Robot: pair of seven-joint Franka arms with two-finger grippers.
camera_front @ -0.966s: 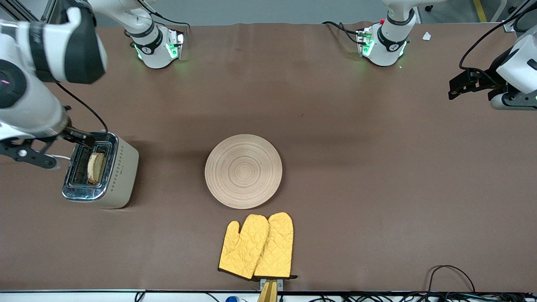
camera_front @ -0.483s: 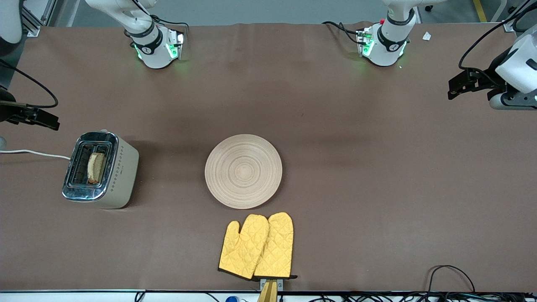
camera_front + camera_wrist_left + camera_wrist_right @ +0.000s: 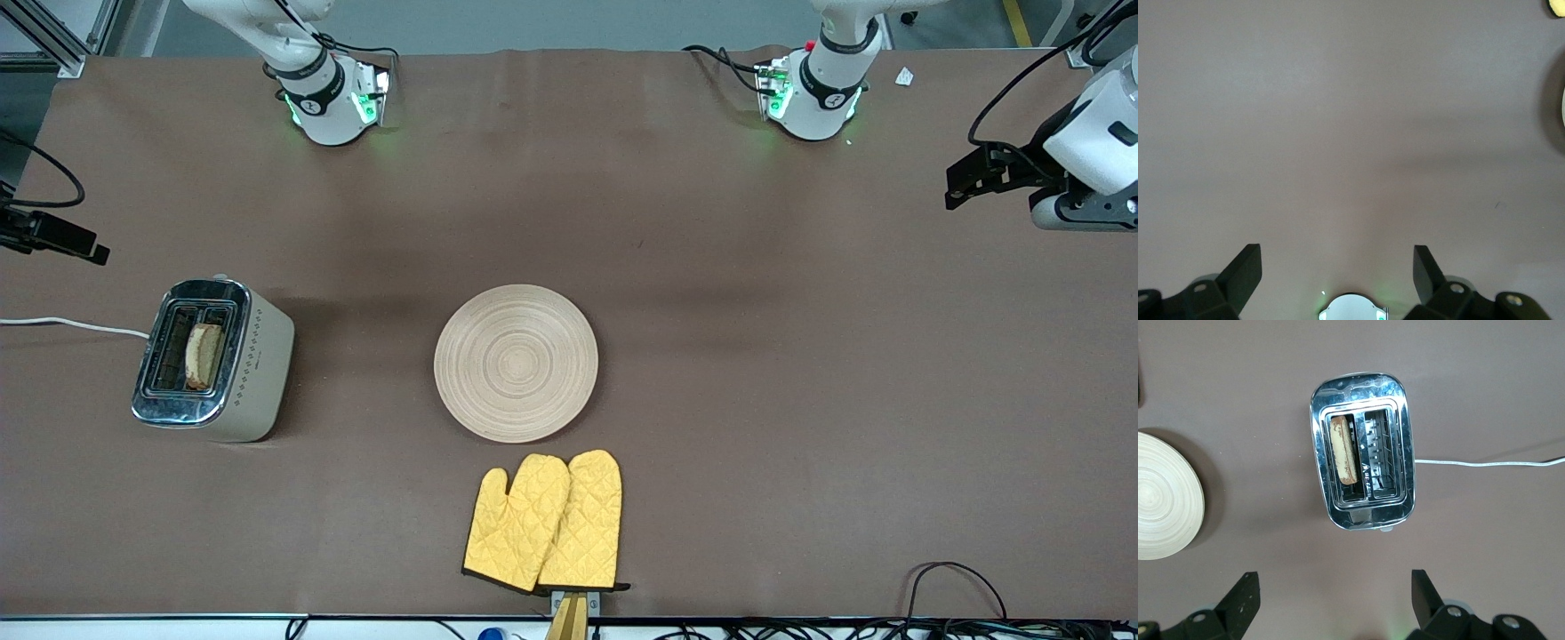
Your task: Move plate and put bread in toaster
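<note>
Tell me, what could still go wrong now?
1. The bread leans in its slot of the toaster and sticks up above the top, so it may not be fully seated.
2. The white cord trails across the table under the open right tool; a low move might snag it.
3. The left tool waits open at its table end, no risk there.

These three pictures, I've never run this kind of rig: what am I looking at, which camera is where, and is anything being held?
Two robot arms share a table. The wide picture looks down from across it; the other two come from cameras on the wrists. The left gripper hangs open over bare table at its own end. The right gripper is open above the toaster, holding nothing. The bread stands in the slot nearer the plate. A pair of yellow oven mitts lies nearer the front camera than the plate.
</note>
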